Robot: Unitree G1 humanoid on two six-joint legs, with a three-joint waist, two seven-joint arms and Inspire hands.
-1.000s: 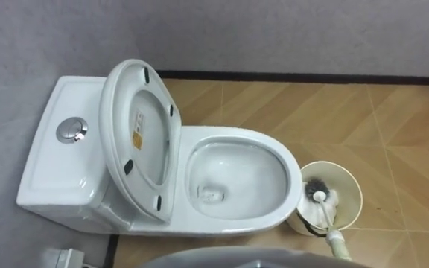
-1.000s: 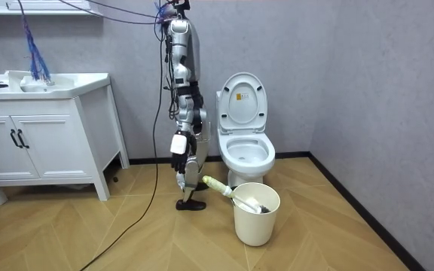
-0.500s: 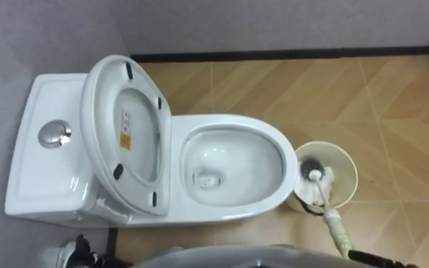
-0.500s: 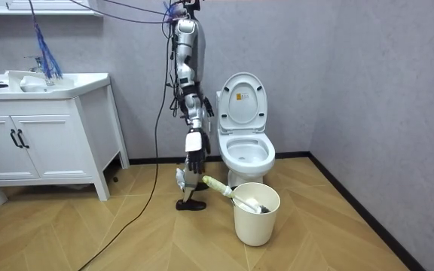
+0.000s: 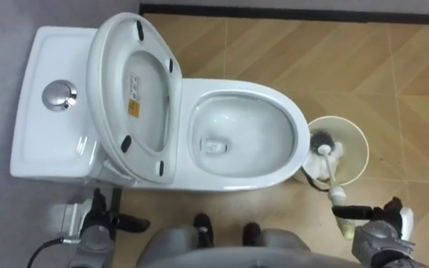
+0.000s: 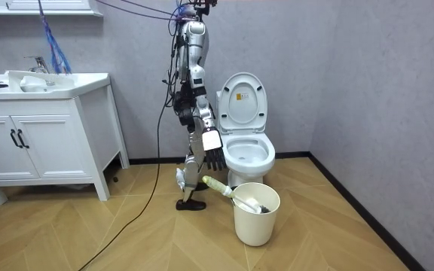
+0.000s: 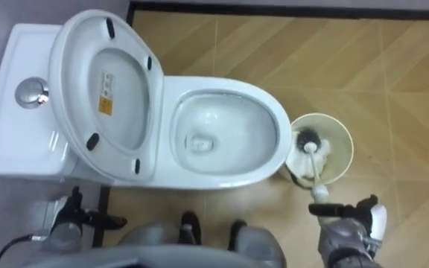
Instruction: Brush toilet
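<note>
White toilet [image 5: 237,141], lid [image 5: 136,97] up | right hand [image 5: 382,237] fingers straight, grasping nothing, just beside brush [image 5: 328,167] handle in bucket [image 5: 363,160] | left hand [image 5: 101,221] fingers straight, empty | lid sticker [image 5: 133,104] unreadable

At the room's left stands a white cabinet [image 6: 40,154] with two dark-handled doors, and its counter [image 6: 66,81] carries a tap [image 6: 36,65]. Blue strands [image 6: 51,41] hang above it. The herringbone wood floor [image 6: 126,233] meets grey walls [image 6: 383,90] along a dark skirting [image 5: 274,10].
</note>
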